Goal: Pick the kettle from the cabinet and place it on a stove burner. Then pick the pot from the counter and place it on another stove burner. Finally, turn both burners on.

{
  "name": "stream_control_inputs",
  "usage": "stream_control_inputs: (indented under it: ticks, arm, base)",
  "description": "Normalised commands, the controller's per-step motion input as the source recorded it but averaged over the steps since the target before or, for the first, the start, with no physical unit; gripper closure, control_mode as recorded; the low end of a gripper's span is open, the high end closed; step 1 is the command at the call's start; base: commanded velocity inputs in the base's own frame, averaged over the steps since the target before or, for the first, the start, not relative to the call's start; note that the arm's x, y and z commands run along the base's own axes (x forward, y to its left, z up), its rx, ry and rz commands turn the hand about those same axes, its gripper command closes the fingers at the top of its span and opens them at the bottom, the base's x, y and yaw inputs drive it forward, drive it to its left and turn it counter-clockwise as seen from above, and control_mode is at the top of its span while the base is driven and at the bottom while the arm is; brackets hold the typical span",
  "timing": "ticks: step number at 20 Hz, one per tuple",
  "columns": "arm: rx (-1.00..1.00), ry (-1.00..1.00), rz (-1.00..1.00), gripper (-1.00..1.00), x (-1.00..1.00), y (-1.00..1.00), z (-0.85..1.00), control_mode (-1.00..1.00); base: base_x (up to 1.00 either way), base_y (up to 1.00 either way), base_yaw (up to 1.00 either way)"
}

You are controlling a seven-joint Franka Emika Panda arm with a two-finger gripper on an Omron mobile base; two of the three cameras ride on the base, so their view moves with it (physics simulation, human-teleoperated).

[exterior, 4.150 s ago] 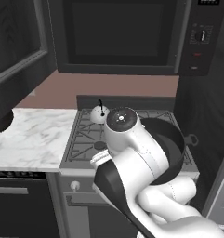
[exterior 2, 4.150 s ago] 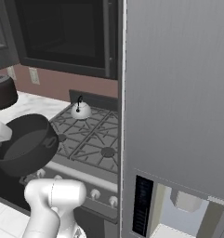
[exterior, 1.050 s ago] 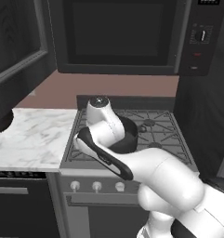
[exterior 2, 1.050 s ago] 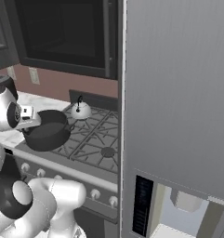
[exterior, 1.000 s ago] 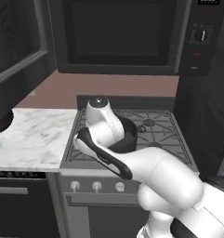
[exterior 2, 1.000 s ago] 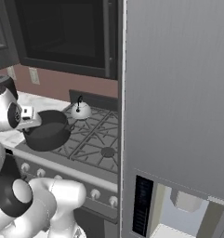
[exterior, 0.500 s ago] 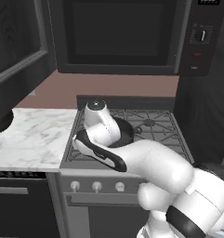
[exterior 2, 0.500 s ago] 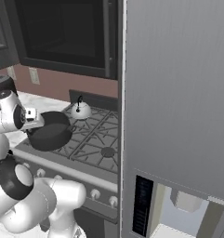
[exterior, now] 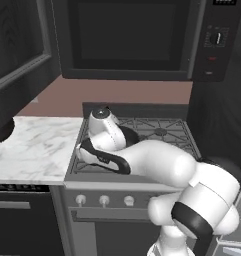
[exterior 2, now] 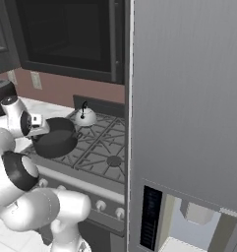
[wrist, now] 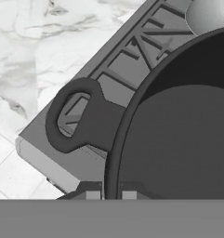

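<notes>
The dark pot sits low over the front-left stove burner, with its wall rising between my finger tips in the hand view. My gripper is shut on the pot's rim, beside one loop handle that reaches out past the stove's left edge. From the right base view the gripper is at the pot's left rim. I cannot tell whether the pot rests on the grate. The small shiny kettle stands on the back-left burner, just behind the pot. In the left base view my arm hides most of the pot.
The marble counter lies left of the stove, with a dark object at its far end. Silver knobs line the stove front. A black microwave hangs above. A tall grey panel walls off the right side.
Over four seconds the pot has come from near the base onto the stove's front left. In the last second the hand and pot have only edged slightly left.
</notes>
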Motion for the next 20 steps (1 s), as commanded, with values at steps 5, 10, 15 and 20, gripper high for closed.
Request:
stream_control_inputs:
  ticks: [5, 10, 15, 20]
  arm:
    - [0.0, 0.01, 0.01, 1.0, 0.27, 0.08, -0.11, -1.0]
    - [0.0, 0.01, 0.01, 1.0, 0.22, 0.11, -0.12, -1.0]
    - [0.0, 0.02, 0.0, 1.0, 0.04, 0.11, -0.17, -1.0]
    - [0.0, 0.01, 0.0, 1.0, 0.03, 0.03, -0.18, -1.0]
  base:
    - [0.0, 0.0, 0.0]
    - [0.0, 0.0, 0.0]
    - [0.0, 0.0, 0.0]
    - [0.0, 0.0, 0.0]
